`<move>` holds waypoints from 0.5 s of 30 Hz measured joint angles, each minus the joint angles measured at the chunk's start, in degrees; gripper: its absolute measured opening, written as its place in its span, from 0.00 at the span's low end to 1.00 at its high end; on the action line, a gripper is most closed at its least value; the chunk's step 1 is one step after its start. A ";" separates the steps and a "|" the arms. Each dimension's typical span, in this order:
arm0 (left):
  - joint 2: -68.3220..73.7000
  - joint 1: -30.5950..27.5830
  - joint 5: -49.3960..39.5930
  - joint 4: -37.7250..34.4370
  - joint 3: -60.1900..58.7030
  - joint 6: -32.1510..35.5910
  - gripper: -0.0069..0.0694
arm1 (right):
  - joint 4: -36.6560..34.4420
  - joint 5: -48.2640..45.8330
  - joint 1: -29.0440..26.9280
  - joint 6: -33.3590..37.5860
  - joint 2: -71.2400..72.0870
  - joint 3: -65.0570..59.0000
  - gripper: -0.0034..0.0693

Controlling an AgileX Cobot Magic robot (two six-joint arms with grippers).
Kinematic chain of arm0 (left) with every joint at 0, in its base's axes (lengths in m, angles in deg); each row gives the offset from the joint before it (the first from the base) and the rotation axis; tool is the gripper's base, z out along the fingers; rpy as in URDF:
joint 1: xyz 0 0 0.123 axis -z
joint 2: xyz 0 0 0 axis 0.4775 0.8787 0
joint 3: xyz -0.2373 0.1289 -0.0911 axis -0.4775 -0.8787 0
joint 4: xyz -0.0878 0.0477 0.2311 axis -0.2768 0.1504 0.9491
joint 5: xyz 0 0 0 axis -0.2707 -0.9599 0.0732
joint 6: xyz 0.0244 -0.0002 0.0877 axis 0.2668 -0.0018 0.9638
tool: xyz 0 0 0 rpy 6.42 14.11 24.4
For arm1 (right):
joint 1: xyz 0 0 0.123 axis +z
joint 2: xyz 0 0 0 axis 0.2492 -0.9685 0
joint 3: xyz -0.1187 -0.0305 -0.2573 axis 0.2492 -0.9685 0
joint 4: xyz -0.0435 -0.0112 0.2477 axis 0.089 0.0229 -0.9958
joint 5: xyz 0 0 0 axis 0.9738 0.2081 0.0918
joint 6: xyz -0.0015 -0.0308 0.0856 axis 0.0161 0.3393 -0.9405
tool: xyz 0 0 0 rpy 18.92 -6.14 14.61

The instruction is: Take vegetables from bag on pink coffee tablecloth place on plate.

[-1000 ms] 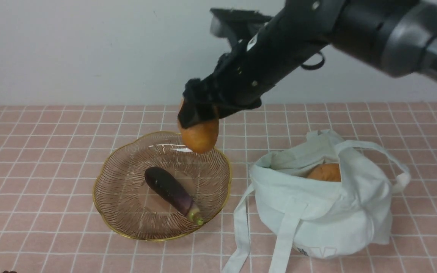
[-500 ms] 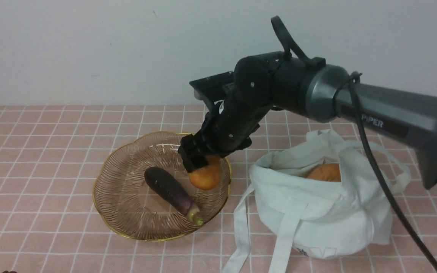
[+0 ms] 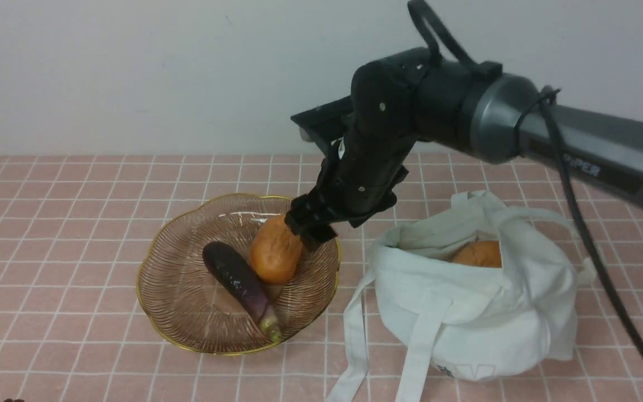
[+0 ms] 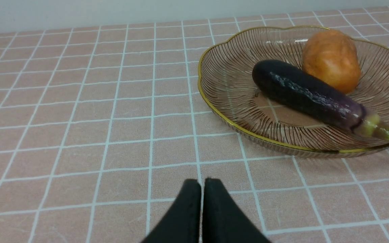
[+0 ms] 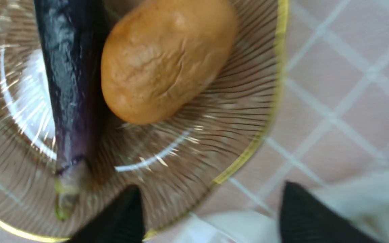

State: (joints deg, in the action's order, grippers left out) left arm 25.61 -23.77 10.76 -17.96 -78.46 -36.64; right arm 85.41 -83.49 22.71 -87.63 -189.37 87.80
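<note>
One orange-brown vegetable point(image 3: 274, 251) lies in the ribbed glass plate point(image 3: 187, 329), leaning against a dark purple eggplant point(image 3: 240, 282). My right gripper point(image 3: 307, 223) hovers just above and to the right of it, open, with nothing between its fingers point(image 5: 120, 216). The right wrist view shows that vegetable point(image 5: 164, 60) free in the plate point(image 5: 275, 67). A second orange-brown vegetable point(image 3: 478, 254) sits in the mouth of the white bag point(image 3: 466, 312). My left gripper point(image 4: 201, 184) rests shut over the pink tablecloth point(image 4: 79, 101), short of the plate point(image 4: 214, 84).
The bag's long straps point(image 3: 355, 346) trail onto the tablecloth toward the front edge, between bag and plate. A pale wall point(image 3: 132, 72) stands behind the table. The right arm point(image 3: 522, 123) spans above the bag.
The right gripper brought the orange-brown vegetable down into the plate and let it go. It has drawn back a little toward the bag. The eggplant was nudged slightly to the left.
</note>
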 joint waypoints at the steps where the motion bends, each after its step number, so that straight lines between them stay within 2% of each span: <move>1: 0.00 0.00 0.00 0.00 0.00 0.00 0.08 | 1.87 -0.86 0.00 -0.79 1.92 0.05 0.51; 4: 0.00 0.00 0.00 0.00 0.00 0.00 0.08 | 8.69 -5.16 0.00 -4.17 11.11 0.11 0.15; 5: 0.00 0.00 0.00 0.00 0.00 0.00 0.08 | 10.10 -6.06 0.00 -5.08 14.41 0.11 0.10; 7: 0.00 0.00 0.00 0.00 0.00 0.00 0.08 | 11.91 -6.74 0.00 -6.64 21.47 0.11 0.05; 11: 0.00 0.00 0.00 0.00 0.00 0.00 0.08 | 12.92 -6.26 0.00 -8.59 34.36 -0.76 0.03; 15: 0.00 0.00 0.00 0.00 0.00 0.00 0.08 | 13.38 -0.97 0.00 -10.31 51.72 -10.09 0.03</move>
State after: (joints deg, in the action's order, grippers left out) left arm 25.61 -23.77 10.76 -17.96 -78.46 -36.64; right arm 98.79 -84.46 22.71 -97.94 -137.64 77.71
